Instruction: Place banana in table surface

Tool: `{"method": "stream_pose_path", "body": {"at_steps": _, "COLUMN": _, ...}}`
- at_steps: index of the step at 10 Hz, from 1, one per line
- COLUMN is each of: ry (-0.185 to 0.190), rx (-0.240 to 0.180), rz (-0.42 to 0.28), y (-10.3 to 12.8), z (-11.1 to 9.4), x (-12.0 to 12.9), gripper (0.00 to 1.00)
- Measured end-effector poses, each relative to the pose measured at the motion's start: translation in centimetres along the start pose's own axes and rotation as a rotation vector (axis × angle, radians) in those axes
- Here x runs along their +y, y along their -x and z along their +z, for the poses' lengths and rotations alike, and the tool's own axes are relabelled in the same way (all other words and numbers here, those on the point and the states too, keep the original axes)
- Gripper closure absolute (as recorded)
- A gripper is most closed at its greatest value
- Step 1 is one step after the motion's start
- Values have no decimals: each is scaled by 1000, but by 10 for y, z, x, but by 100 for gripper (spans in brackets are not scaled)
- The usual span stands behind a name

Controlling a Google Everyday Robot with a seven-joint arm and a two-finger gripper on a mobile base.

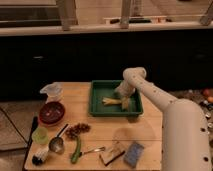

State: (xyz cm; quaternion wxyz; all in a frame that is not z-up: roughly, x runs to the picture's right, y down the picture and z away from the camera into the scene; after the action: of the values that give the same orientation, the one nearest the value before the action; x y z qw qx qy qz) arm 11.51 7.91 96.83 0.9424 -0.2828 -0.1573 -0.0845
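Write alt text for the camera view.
A white robot arm reaches down into a green tray, its hand at the right end of a pale banana lying inside. The tray sits on a wooden table surface, with a red bowl, spoon, green vegetable and blue sponge in front.

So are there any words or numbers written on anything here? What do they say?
None: no text can be read anywhere.
The green tray and the red bowl show no lettering or label that can be made out.
The gripper is low in the tray, beside the banana, and shows no marking either.
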Motion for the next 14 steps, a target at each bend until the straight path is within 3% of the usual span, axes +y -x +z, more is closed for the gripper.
{"method": "stream_pose_path", "body": {"at_steps": 9, "ry": 0, "rx": 0, "rz": 0, "y": 0, "z": 0, "x": 0, "gripper": 20}}
{"method": "stream_pose_path", "body": {"at_steps": 12, "ry": 0, "rx": 0, "rz": 0, "y": 0, "z": 0, "x": 0, "gripper": 41}}
{"method": "stream_pose_path", "body": {"at_steps": 14, "ry": 1, "rx": 0, "rz": 2, "y": -1, "z": -1, "x": 1, "gripper": 36}}
